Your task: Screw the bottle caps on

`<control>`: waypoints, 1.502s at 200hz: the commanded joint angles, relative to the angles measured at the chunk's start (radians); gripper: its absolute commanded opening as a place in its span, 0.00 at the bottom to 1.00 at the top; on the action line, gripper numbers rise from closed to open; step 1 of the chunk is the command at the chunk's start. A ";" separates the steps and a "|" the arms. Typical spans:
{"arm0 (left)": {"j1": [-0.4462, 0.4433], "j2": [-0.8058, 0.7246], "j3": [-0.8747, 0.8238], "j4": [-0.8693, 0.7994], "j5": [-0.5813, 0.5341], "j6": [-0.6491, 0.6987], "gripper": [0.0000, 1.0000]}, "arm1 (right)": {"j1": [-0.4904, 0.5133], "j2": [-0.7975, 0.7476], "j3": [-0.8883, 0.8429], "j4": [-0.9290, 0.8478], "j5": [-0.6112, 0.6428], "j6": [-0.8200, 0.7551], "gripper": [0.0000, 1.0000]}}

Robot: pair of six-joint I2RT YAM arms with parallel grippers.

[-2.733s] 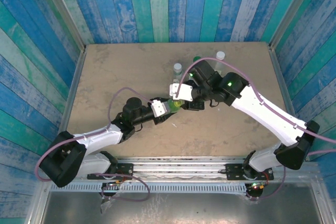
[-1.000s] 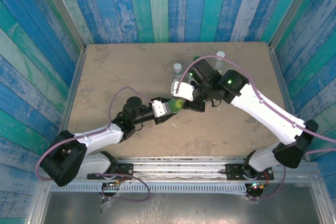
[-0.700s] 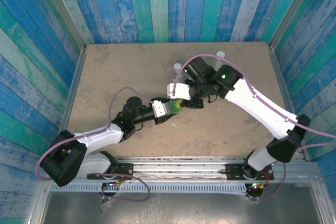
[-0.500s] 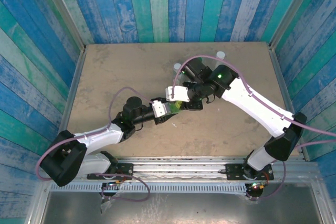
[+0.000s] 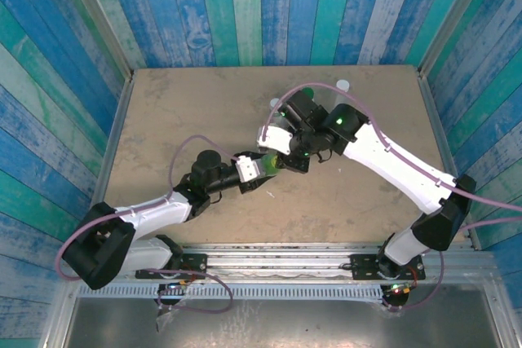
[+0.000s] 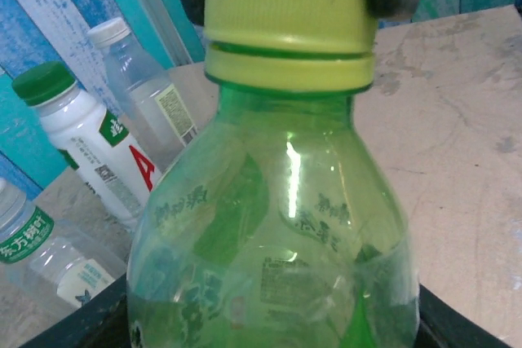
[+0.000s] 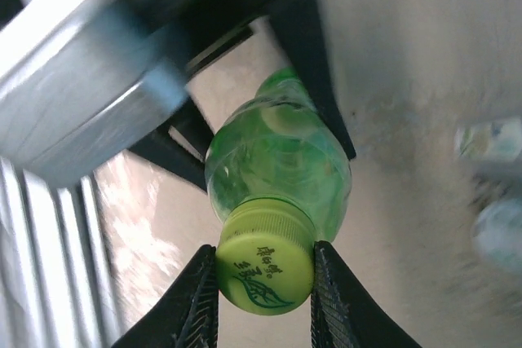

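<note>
Near the middle of the table [image 5: 163, 120], my left gripper [image 5: 256, 167] clamps the green bottle [image 6: 273, 242], and my right gripper [image 7: 265, 265] pinches the yellow-green cap [image 6: 285, 22] on its neck. At nine o'clock of it in the left wrist view stands the white bottle [image 6: 94, 156].

The right gripper [image 7: 265, 281] has its black fingers [image 7: 202, 295] pressed against both sides of a round yellow-green plastic screw cap [image 7: 265, 262] with dark print on top. The cap sits on the neck of a translucent green plastic bottle [image 7: 281, 181] — its body clasped by the left gripper [image 7: 273, 156] over the tan tabletop [image 7: 408, 38]. Blurred pale bottles [image 7: 497, 234] lie at the right edge.
</note>
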 commanded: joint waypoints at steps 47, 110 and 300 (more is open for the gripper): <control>-0.004 0.005 0.002 0.045 -0.006 -0.002 0.59 | 0.001 -0.068 -0.167 0.209 -0.006 0.541 0.24; -0.006 0.017 0.011 0.018 -0.014 0.016 0.59 | 0.001 -0.158 -0.193 0.156 0.034 -0.292 0.57; -0.005 0.030 0.019 0.008 -0.005 0.023 0.59 | 0.019 -0.022 -0.041 0.055 -0.030 -0.294 0.06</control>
